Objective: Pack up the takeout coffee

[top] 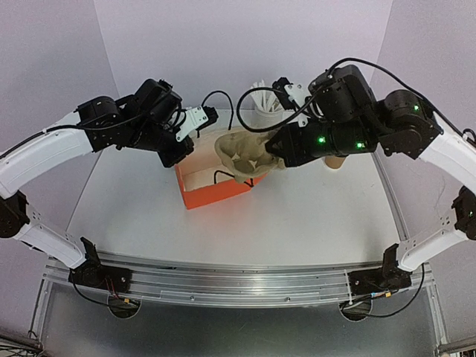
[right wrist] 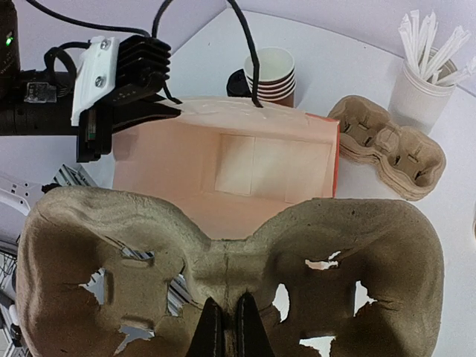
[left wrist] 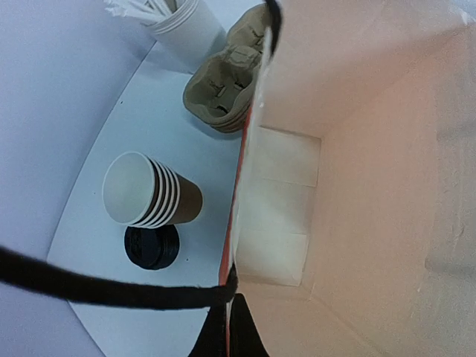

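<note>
An orange paper bag [top: 214,187] stands open in the middle of the table, its pale inside showing [left wrist: 357,149]. My left gripper [left wrist: 227,321] is shut on the bag's rim beside a black handle cord [left wrist: 111,288]; it pinches the bag's left side [top: 178,154]. My right gripper [right wrist: 225,327] is shut on the middle ridge of a moulded cardboard cup carrier [right wrist: 223,253], which hangs tilted over the bag's mouth [top: 245,156]. A brown paper cup [top: 335,161] peeks out under my right arm with its top hidden, so I cannot tell whether it is the takeout coffee.
A stack of lidless brown cups [left wrist: 152,190] and a pile of black lids [left wrist: 151,245] stand beyond the bag. A stack of spare carriers [right wrist: 390,149] lies beside a white cup of straws [right wrist: 420,89] at the back. Grey walls enclose the table.
</note>
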`<state>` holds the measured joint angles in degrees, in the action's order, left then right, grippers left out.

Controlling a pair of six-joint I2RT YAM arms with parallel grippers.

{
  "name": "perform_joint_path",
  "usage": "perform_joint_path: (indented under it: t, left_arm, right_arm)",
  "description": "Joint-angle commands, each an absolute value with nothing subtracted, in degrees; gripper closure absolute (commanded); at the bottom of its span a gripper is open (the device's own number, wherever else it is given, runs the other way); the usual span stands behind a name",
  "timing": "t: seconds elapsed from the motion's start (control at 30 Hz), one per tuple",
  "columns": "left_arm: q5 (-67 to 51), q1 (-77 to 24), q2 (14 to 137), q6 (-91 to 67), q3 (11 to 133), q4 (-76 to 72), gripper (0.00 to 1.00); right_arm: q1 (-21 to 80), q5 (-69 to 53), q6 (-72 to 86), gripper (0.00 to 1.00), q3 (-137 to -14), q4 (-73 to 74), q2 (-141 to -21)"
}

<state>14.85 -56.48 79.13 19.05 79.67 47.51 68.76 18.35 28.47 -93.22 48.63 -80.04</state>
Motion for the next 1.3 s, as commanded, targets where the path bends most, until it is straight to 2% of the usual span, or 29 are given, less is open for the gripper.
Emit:
perform_joint_path:
  t: [0.0, 0.17, 0.37, 0.53, 0.73, 0.93, 1.07, 1.13, 1.27]
  left_arm:
    - [22.10, -56.94, 76.75, 10.49, 76.77, 41.94, 1.00]
    - [24.18, -59.03, 74.80, 9.09, 74.24, 39.86, 1.00]
    - [25.97, -64.65, 73.41, 7.83, 70.82, 40.40, 1.00]
    - [27.27, -65.15, 73.34, 7.75, 72.26, 40.02, 1.00]
    - [22.48, -66.69, 73.74, 2.83, 71.31, 42.11, 1.00]
    - [20.05, -69.89, 71.27, 2.34, 68.48, 47.22, 1.00]
    - [23.05, -72.04, 69.28, 5.45, 62.03, 42.92, 1.00]
    - [24.47, -72.08, 69.88, 5.60, 62.29, 41.45, 1.00]
    - [19.41, -71.91, 71.22, 2.06, 66.22, 43.52, 1.00]
  right_arm:
    - [69.75, 24.11, 29.12, 1.00, -89.34, 47.96, -74.30]
    - [70.49, 24.39, 28.71, 1.00, -83.18, 42.23, -68.21]
    - [75.14, 22.01, 20.45, 1.00, -87.47, 40.52, -74.93]
    - [79.79, 26.33, 21.19, 1.00, -87.16, 39.91, -76.91]
    - [83.87, 29.12, 24.02, 1.00, -87.56, 37.84, -80.96]
    - [84.75, 28.71, 25.95, 1.00, -81.06, 28.90, -74.44]
    - [85.80, 29.63, 25.17, 1.00, -78.24, 26.07, -73.23]
    - [86.16, 29.47, 25.14, 1.00, -77.78, 26.12, -74.24]
    - [87.47, 30.52, 25.89, 1.00, -76.38, 26.47, -75.49]
